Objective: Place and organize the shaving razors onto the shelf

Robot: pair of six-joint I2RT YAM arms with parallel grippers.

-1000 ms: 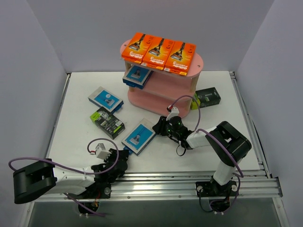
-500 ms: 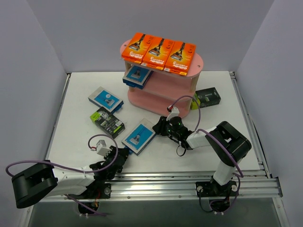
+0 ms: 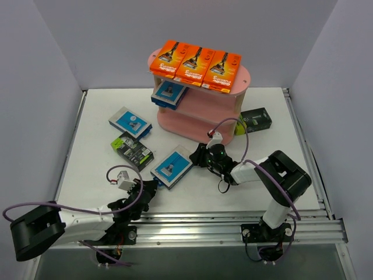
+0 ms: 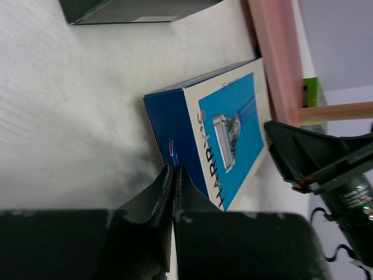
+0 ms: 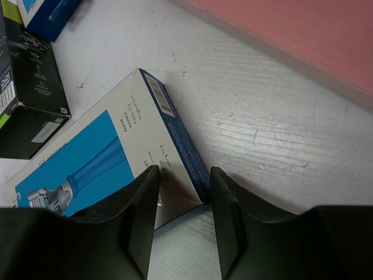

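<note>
Orange razor packs (image 3: 196, 65): sitting 3 in a row on top tier of pink shelf (image 3: 245, 79), shelf standing toward 12 o'clock on table (image 3: 96, 169). Resting on mid tier, at its 9 o'clock end: shelved blue pack (image 3: 169, 93). Lying flat on table at 9 o'clock of shelf: left blue pack (image 3: 130, 122). Lying near it at its 6 o'clock, apart: left black-green pack (image 3: 132, 151) (image 5: 29, 87). Lying just beside shelf's 3 o'clock end: right black-green pack (image 3: 255, 119). Lying flat at 6 o'clock of shelf, btw both arms, face up w/ razor pic showing: center blue pack (image 3: 171, 168) (image 4: 230, 134) (image 5: 99, 157).

R gripper (image 3: 197, 157) (image 5: 183, 175): stretching low over table from 3 o'clock side, fingers (image 5: 143, 216) standing narrow and clamping center blue pack's 3 o'clock corner, one finger on printed-face side, other alongside dark blue edge w/ barcode. Showing in R wrist view at 1 o'clock of that corner: pink shelf base.

L gripper (image 3: 154, 185) (image 4: 173, 172): stretching low from 7 o'clock, pointing toward 1 o'clock, fingers (image 4: 148, 204) pinching center blue pack's thin blue hang tab btw them. Tips sitting right at center blue pack's dark blue end, 7 o'clock corner. Showing in L wrist view past pack's far end: R gripper's black body and shelf's pink edge.
</note>
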